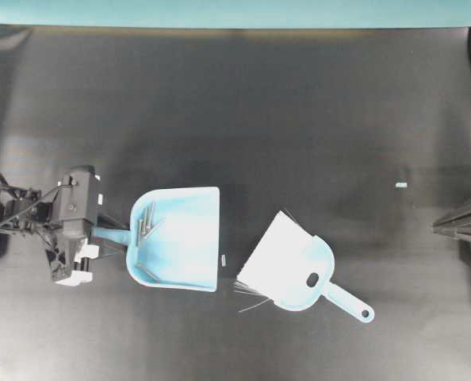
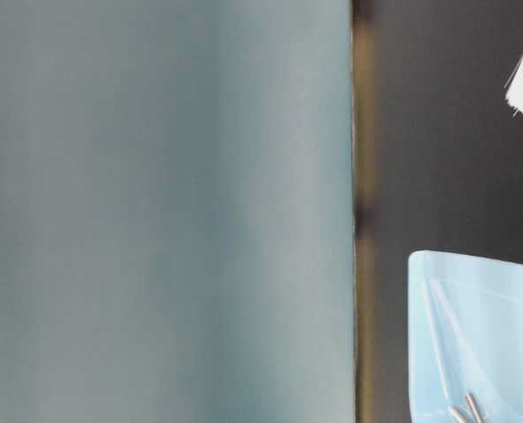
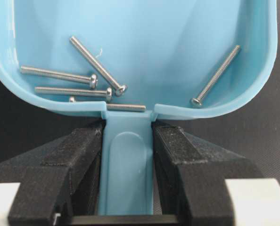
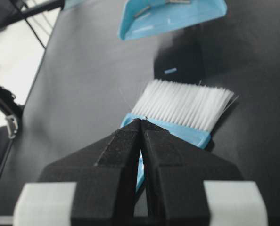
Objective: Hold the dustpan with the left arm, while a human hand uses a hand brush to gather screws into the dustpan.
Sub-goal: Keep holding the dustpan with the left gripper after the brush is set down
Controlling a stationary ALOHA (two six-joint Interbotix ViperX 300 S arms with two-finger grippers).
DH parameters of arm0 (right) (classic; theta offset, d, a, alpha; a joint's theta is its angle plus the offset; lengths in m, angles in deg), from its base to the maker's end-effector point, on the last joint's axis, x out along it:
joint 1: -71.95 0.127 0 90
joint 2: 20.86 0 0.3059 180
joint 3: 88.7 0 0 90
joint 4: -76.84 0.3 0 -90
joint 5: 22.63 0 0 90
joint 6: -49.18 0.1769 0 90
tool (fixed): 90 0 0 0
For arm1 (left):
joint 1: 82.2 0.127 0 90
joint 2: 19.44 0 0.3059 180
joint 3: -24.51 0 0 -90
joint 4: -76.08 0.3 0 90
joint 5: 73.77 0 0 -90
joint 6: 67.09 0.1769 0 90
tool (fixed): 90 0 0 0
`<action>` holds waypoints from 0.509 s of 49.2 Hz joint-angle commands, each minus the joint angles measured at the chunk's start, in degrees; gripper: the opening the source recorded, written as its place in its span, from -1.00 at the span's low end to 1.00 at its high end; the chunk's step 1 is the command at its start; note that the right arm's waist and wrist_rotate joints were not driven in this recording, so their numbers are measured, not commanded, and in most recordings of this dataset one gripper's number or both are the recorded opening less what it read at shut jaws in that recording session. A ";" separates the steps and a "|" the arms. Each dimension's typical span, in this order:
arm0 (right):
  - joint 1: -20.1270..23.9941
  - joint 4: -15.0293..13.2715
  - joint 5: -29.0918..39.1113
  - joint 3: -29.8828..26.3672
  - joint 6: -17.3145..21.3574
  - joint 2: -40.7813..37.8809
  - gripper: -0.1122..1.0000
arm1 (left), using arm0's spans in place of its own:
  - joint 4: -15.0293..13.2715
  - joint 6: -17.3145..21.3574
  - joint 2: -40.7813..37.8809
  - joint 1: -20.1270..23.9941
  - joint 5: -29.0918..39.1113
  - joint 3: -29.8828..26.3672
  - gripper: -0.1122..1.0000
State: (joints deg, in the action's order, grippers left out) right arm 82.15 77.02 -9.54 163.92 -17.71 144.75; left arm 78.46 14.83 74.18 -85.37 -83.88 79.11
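The light blue dustpan (image 1: pixel 180 238) is held up off the black table, its lip facing right. My left gripper (image 1: pixel 101 234) is shut on its slim handle (image 3: pixel 128 160), one black finger (image 3: pixel 83 150) pressed against each side. Several silver screws (image 3: pixel 90 77) lie inside the pan near its back wall, also visible as screws (image 1: pixel 147 226) from overhead. The hand brush (image 1: pixel 299 270) lies alone on the table to the pan's right, white bristles toward the pan. The human hand is out of view. My right gripper (image 4: pixel 141 121) is shut and empty, with the brush (image 4: pixel 185 110) beyond it.
A small pale piece (image 1: pixel 224 259) lies just off the pan's lip, and another small pale piece (image 1: pixel 401 185) sits far right. A teal wall (image 2: pixel 165 211) fills most of the table-level view. Black frame parts (image 1: pixel 461 218) stand at the right edge.
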 commanded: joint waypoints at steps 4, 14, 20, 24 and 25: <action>0.00 0.09 -0.26 -0.35 0.00 -0.26 -0.79 | 0.18 0.18 0.53 -0.09 -0.53 -1.49 -0.25; 0.00 0.09 -0.26 -0.35 0.09 -0.35 -0.80 | 0.18 -0.18 1.85 -0.35 -1.05 -0.62 -0.25; 0.00 0.00 -0.26 -0.35 0.00 -0.35 -0.79 | 0.18 -0.26 2.81 -1.05 -1.23 -0.53 -0.25; 0.00 0.09 -0.26 -0.35 0.09 -0.26 -0.79 | 0.09 -0.26 3.25 -1.41 -1.32 -0.53 -0.25; 0.00 0.00 -0.35 -0.35 0.09 -0.35 -0.80 | 0.18 -0.26 3.25 -1.41 -1.23 -0.53 -0.25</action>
State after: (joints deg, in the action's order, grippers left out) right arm 82.15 77.02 -9.54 163.83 -17.62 144.75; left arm 78.46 14.74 76.65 -86.51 -84.50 79.02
